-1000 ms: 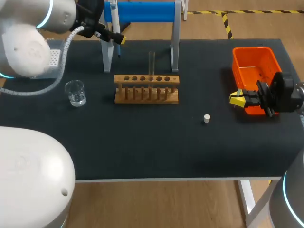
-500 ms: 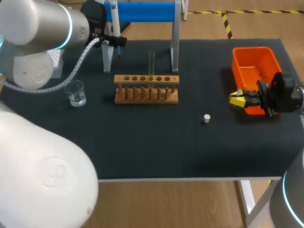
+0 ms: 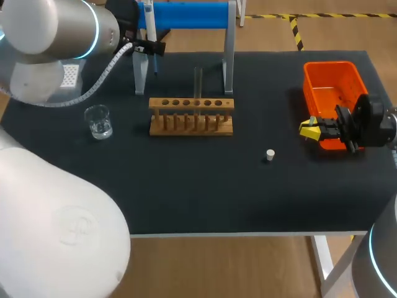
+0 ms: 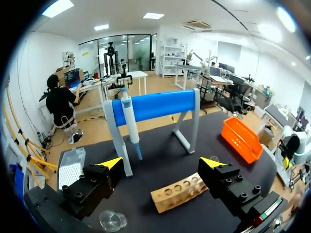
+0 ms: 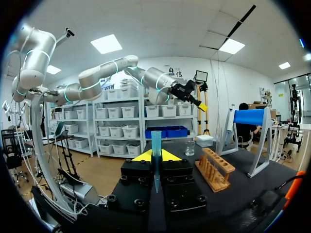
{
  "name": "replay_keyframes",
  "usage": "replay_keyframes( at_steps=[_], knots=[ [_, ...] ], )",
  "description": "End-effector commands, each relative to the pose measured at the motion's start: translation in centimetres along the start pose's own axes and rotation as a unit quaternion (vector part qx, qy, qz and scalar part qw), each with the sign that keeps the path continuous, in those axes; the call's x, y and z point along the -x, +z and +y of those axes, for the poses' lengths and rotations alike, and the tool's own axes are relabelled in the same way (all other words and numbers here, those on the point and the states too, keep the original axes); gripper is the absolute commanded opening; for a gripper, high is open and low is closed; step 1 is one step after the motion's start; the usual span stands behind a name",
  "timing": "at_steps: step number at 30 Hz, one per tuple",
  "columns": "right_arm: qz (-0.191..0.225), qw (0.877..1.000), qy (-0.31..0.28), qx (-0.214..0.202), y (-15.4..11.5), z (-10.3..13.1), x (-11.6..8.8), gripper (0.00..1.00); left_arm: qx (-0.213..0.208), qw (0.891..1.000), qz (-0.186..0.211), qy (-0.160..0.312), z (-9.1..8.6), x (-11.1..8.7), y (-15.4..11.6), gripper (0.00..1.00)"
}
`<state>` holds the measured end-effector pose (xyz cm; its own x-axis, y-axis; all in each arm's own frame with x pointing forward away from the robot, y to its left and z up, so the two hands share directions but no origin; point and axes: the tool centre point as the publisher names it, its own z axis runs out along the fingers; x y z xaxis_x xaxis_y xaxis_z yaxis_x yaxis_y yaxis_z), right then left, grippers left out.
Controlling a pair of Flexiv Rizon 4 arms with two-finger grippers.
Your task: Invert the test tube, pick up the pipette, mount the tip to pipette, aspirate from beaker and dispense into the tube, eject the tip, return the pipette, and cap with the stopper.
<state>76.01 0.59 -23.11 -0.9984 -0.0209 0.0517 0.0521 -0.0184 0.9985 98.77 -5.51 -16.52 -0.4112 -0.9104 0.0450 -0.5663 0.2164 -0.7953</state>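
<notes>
Plainly early going: nearest, at four o'clock from the rack (image 3: 191, 118), the stopper (image 3: 270, 154) lies loose on the counter (image 3: 205, 186), so capping is left. At three o'clock the right claw (image 3: 309, 128) is closed on a blue pipette tip (image 5: 156, 145), ready for mounting. At nine o'clock the beaker (image 3: 98, 121) waits. The test tube (image 3: 198, 81) stands upright in the rack, so inverting is still ahead. Farthest, at twelve o'clock, the left claw (image 4: 163, 162) gapes wide and empty before the pipette (image 4: 130, 121), which hangs on its stand (image 4: 155, 104), not yet lifted.
</notes>
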Motion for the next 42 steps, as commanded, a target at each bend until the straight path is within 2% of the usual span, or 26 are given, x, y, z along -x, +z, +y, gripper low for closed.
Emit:
replay_keyframes(
  at_steps=[1,5,11,16,23,30,42],
  knots=[
    [0.0,1.0,-0.001,0.0,-0.1,0.0,-0.1,0.0,-0.032,0.997,-0.075,-0.007,0.2,0.1,2.1,1.0],
    [0.0,1.0,-0.001,0.0,-0.1,0.0,-0.1,0.0,-0.06,0.994,-0.093,-0.013,-0.4,0.8,2.9,1.0],
    [0.0,1.0,-0.001,0.0,-0.1,0.0,-0.1,0.0,-0.092,0.985,-0.144,-0.026,-1.8,1.5,4.7,1.0],
    [0.0,1.0,-0.001,0.0,-0.1,0.0,-0.1,0.0,-0.113,0.98,-0.158,-0.034,-2.8,1.6,6.1,1.0],
    [0.0,1.0,-0.001,0.0,-0.1,0.0,-0.1,0.0,-0.118,0.975,-0.183,-0.04,-3.5,1.0,7.7,1.0],
    [0.0,1.0,-0.001,0.0,-0.1,0.0,-0.1,0.0,-0.117,0.96,-0.247,-0.057,-4.0,1.1,8.5,1.0],
    [0.0,1.0,-0.001,0.0,-0.1,0.0,-0.1,0.0,-0.093,0.94,-0.32,-0.072,-4.7,2.1,9.8,1.0]
  ],
)
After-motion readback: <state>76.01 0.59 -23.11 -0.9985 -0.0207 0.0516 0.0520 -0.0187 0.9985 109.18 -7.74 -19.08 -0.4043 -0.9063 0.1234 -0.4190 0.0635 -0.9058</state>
